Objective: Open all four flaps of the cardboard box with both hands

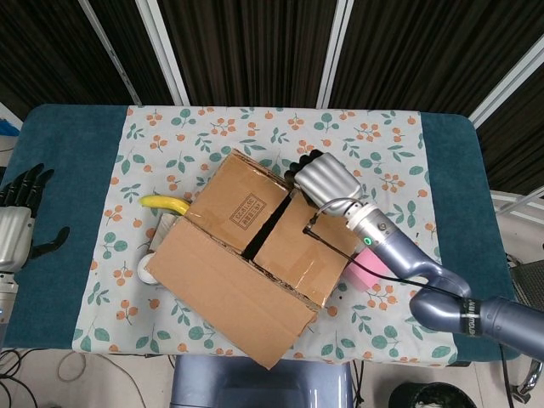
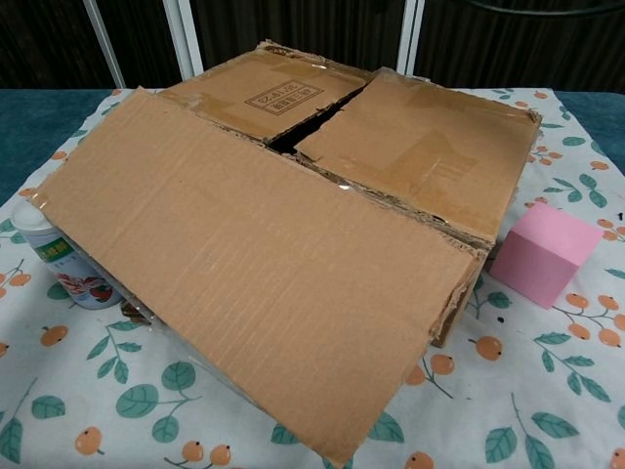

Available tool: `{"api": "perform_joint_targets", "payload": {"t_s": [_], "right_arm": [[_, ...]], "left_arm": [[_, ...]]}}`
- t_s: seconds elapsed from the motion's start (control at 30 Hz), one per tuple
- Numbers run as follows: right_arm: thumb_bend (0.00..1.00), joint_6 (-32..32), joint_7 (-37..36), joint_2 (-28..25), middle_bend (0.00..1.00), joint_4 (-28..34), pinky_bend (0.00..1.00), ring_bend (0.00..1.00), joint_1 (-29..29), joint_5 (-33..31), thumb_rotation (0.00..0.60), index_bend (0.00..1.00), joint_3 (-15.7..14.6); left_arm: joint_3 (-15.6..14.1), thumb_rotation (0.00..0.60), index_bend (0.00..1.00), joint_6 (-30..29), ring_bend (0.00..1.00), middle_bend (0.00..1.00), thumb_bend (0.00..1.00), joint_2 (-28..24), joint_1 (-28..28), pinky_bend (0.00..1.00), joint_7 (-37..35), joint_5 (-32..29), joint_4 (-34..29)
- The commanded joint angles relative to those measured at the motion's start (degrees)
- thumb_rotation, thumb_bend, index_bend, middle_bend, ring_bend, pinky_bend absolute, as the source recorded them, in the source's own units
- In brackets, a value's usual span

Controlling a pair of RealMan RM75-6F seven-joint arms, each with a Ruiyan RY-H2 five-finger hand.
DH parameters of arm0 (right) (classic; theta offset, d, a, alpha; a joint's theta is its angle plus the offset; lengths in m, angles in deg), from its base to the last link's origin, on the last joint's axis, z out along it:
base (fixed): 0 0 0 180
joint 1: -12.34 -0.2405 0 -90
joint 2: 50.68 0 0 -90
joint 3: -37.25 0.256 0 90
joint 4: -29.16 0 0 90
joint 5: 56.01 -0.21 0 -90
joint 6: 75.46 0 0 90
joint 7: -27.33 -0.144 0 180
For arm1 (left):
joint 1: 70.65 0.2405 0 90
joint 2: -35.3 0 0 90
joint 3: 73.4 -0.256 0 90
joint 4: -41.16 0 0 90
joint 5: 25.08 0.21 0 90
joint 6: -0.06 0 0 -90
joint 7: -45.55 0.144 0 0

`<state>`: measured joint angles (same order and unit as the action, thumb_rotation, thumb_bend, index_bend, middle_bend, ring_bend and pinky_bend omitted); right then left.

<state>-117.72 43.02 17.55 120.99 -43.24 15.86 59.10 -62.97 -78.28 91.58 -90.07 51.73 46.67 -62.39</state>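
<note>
The cardboard box [image 1: 255, 238] lies at an angle mid-table. Its long near flap [image 1: 228, 293] [image 2: 254, 264] is folded out toward me. Two flaps lie flat on top: the printed one [image 1: 240, 204] [image 2: 259, 93] and the plain one [image 1: 304, 242] [image 2: 420, 151], with a dark gap between them. My right hand [image 1: 325, 180] hovers over the far corner of the plain flap, fingers pointing away, holding nothing. My left hand [image 1: 17, 223] stays at the table's left edge, fingers apart and empty. Neither hand shows in the chest view.
A pink cube [image 1: 365, 272] [image 2: 543, 254] sits right of the box, partly under my right forearm. A banana [image 1: 164, 203] and a white can [image 1: 148, 270] [image 2: 61, 262] lie at the box's left, the can tucked under the open flap. A floral cloth [image 1: 255, 127] covers the table.
</note>
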Motion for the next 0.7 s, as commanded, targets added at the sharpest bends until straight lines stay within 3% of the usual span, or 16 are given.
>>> {"api": "perform_joint_targets", "payload": {"t_s": [0.03,0.7], "right_arm": [[1.0,0.63,1.15,2.3,0.43,-2.27,0.36,0.38,-1.97,0.01,0.6,0.48,-1.02],[1.0,1.1,4.21,9.64,0.43,-7.18,0.36,0.37,-6.86,-2.63,0.6,0.52,-5.88]], "left_arm": [[0.18,0.6,0.0,0.14,0.02,0.0,0.26,0.05,0.04,0.11,0.18,-0.37,0.47],[1.59,0.6,0.0,0.85,0.02,0.0,0.26,-0.17,0.41,0.1,-1.9,-1.34,1.2]]}}
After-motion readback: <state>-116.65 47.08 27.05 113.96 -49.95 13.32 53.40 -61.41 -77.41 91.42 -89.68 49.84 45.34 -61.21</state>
